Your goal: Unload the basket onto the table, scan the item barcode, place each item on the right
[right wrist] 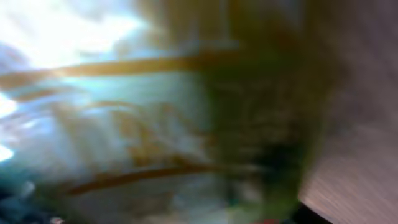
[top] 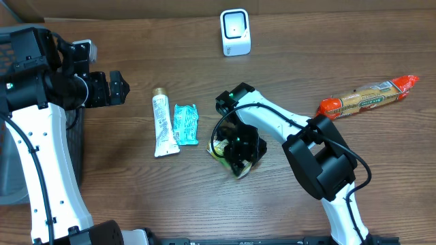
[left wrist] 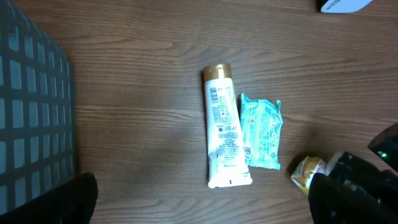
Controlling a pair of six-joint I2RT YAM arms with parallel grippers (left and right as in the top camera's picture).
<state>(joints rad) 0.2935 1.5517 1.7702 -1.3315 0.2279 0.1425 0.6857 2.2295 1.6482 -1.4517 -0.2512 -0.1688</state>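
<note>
My right gripper [top: 240,155] is pressed down onto a small yellow-and-white packet [top: 218,146] in the middle of the table. The right wrist view is filled by a blur of that packet [right wrist: 155,124], so the jaws do not show. A white tube [top: 162,126] with a gold cap and a teal packet [top: 185,124] lie side by side to the left. The white barcode scanner [top: 236,32] stands at the far edge. My left gripper [top: 119,88] hovers open and empty left of the tube [left wrist: 222,127]; the teal packet [left wrist: 261,134] and the yellow packet [left wrist: 309,172] show in its view.
A long red-and-tan wrapped package [top: 368,97] lies at the right. A grey mesh basket [left wrist: 31,112] stands at the left edge under the left arm. The scanner's base [left wrist: 345,5] peeks in at the top of the left wrist view.
</note>
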